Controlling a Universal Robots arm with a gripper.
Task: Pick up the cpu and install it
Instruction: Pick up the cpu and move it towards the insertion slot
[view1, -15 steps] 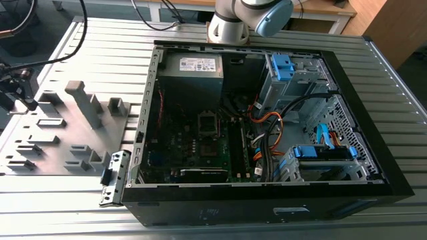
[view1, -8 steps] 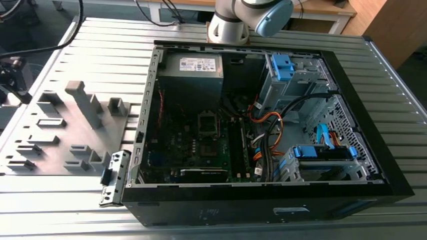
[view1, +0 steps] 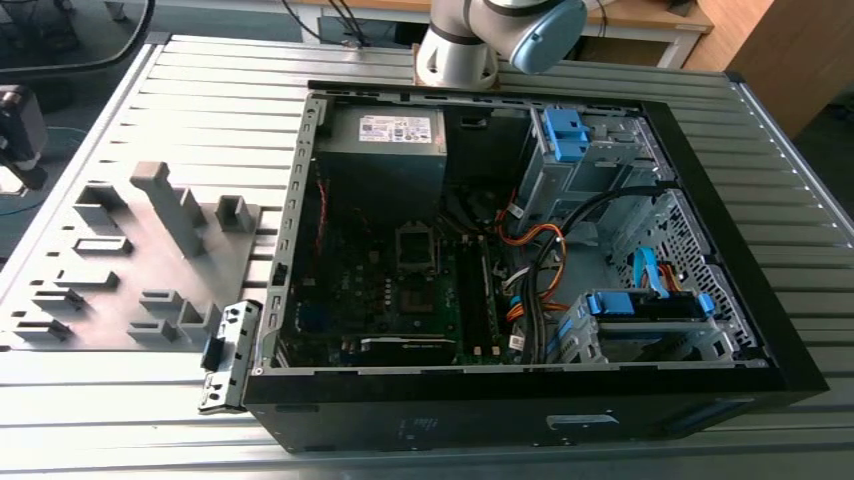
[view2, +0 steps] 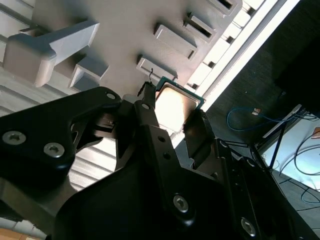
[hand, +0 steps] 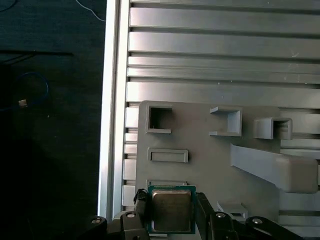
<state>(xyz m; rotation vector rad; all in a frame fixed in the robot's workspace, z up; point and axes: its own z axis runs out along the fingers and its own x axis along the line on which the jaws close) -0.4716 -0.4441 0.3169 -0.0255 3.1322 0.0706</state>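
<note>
1. The cpu (hand: 171, 210), a small flat square chip with a shiny metal top and a thin green rim, is sitting between two black fingers (hand: 141, 212). It is hanging by the left edge of the grey holder plate (hand: 210, 160) and appears to be lifted clear of it. The second wrist view is showing the chip (view2: 175, 104) face up and roughly level.
2. The gripper (hand: 171, 205) is clamping the cpu by two opposite edges, one finger pressing on each side. The same hold is showing in the second wrist view (view2: 172, 106).
3. The holder plate (view1: 134, 235) is lying flat and carrying several raised blocks and open pockets. The pockets nearest the chip are looking vacant.
4. The slotted aluminium table (hand: 215, 55) is running under the plate and out beyond it on every side.
5. The open computer case (view1: 534, 390) is lying beside the plate, on the exterior view's right, with its board socket (view1: 415, 248) facing up.
6. Handling note, as a judgement: the lift is calling for a level chip, a squeeze on the rim alone, and no sideways drag across the plate's raised blocks.
</note>
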